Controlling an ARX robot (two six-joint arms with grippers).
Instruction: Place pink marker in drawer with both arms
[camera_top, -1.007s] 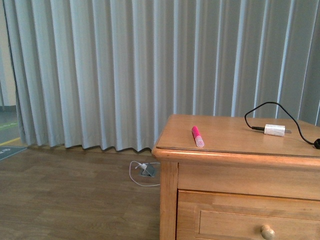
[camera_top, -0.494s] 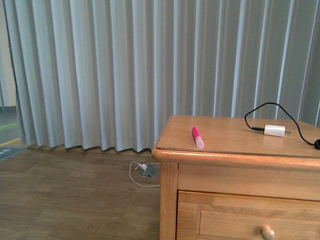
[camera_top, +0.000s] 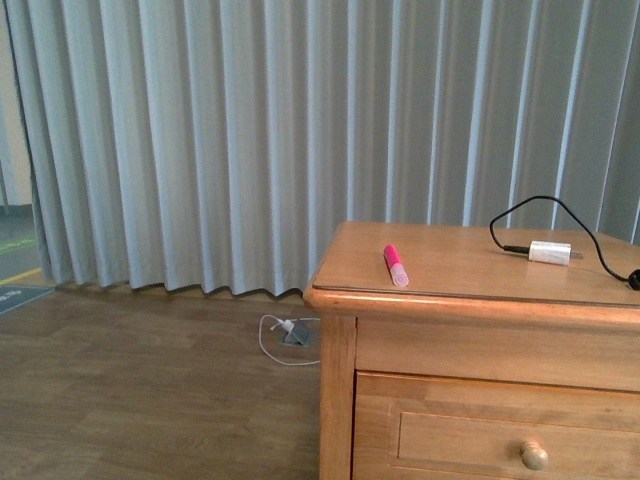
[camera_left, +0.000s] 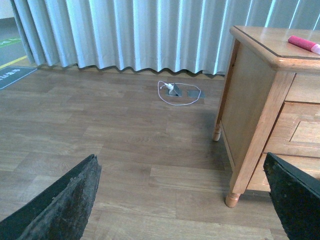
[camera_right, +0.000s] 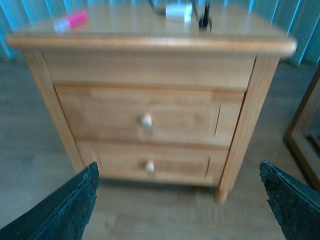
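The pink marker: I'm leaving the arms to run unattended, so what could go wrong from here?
1. The pink marker is round and lies near the front edge of the cabinet top; a clumsy grasp could roll it off.
2. The upper drawer is shut, and its small knob may be hard to grip.
3. The corded charger plug shares that top and could snag during the reach.

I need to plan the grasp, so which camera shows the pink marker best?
The front view: the pink marker lies whole and sharp on the cabinet top, near its front edge. The left wrist view catches it only at the picture's edge, and the right wrist view shows it blurred.
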